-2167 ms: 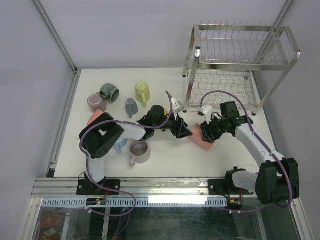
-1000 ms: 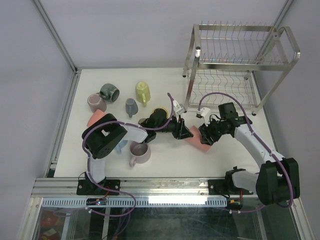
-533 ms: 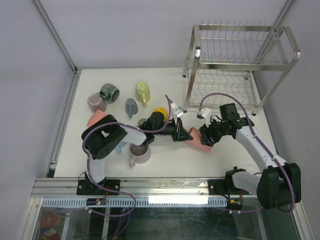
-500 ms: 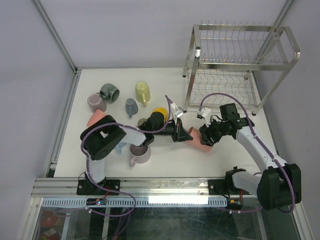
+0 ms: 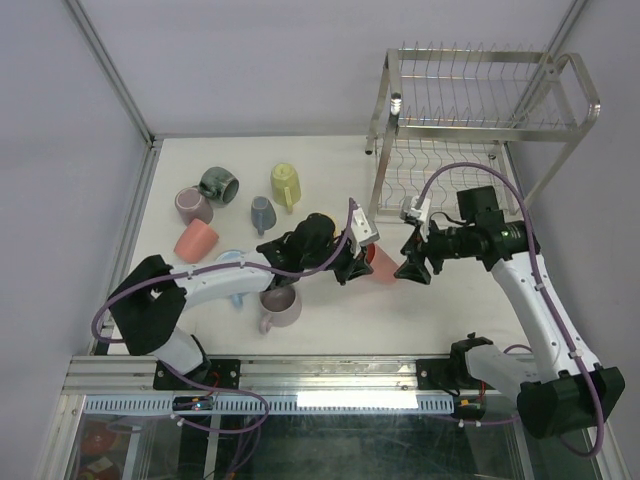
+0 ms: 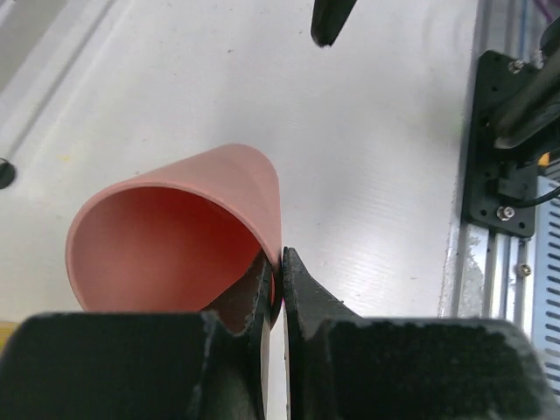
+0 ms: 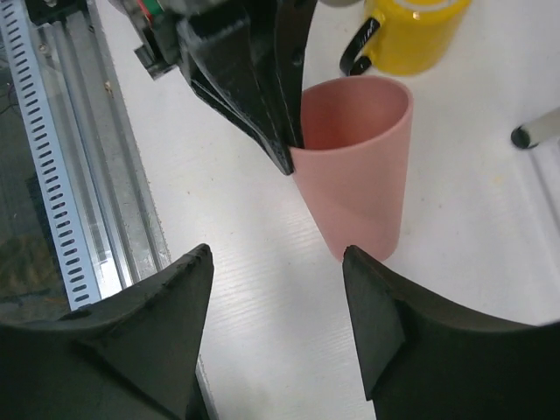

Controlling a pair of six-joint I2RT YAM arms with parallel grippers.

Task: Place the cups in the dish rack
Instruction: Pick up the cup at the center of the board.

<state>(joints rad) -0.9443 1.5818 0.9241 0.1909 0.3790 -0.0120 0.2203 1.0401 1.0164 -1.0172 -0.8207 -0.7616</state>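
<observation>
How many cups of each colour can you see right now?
Salmon pink: 2
Mauve: 2
Yellow: 1
Yellow-green: 1
Light blue: 1
Grey-green: 1
Grey-blue: 1
Total: 9 cups in view

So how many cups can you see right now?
9. Left: grey-green mug, mauve cup, yellow-green mug, grey-blue mug, salmon cup, half-hidden blue mug, pink mug. Centre: salmon tumbler in the left tool, yellow mug beside it. More may be hidden.

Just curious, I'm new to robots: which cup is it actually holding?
The centre salmon pink tumbler: the left gripper pinches its rim. The other cups, one also pink, lie free.
</observation>
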